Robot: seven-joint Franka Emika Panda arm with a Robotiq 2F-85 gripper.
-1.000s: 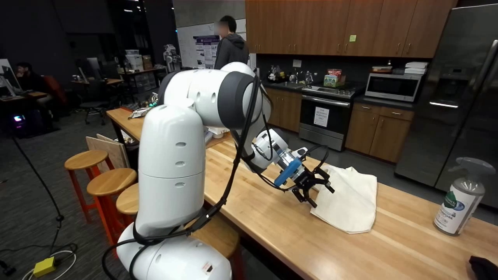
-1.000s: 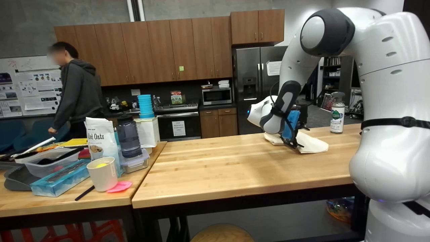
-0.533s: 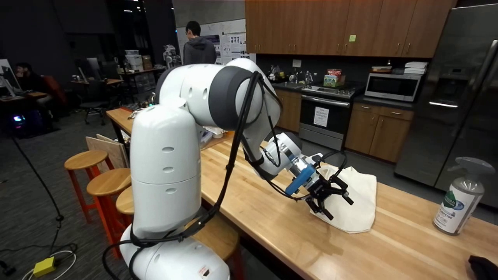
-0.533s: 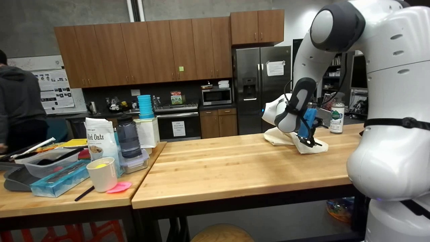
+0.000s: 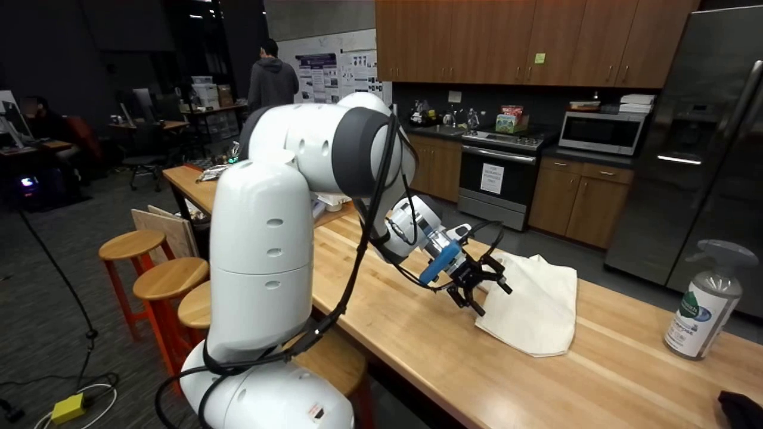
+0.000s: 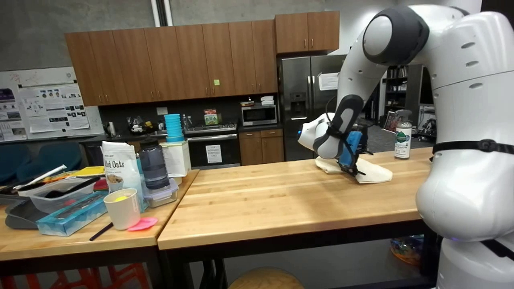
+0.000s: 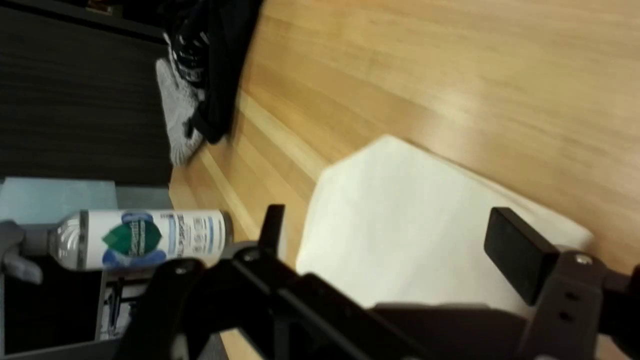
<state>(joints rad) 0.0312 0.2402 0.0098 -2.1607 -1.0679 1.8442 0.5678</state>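
My gripper (image 7: 392, 240) stands open, its two black fingers wide apart with nothing between them. Below it lies a cream-coloured cloth (image 7: 385, 200), folded flat on the wooden table (image 7: 450, 65). In an exterior view the gripper (image 5: 494, 300) is over the near-left edge of the cloth (image 5: 539, 310), tilted downward; it looks to be above the fabric, though I cannot tell how far. The cloth (image 6: 377, 172) is partly hidden behind the gripper in an exterior view. A clear spray bottle (image 7: 155, 240) with a white label stands beyond the cloth, apart from the gripper.
A black fabric item (image 7: 220, 65) and a grey knitted piece (image 7: 177, 110) lie at the table's edge. An adjoining table carries an oats bag (image 6: 120, 164), a dark bottle (image 6: 154, 164), a mug (image 6: 122, 208) and a tissue box (image 6: 72, 212). Stools (image 5: 170, 280) line the table's side.
Half a second ago the arm reached farther over the cloth; it has drawn back to about its place of one second ago. The cloth has not moved. A person has walked off.
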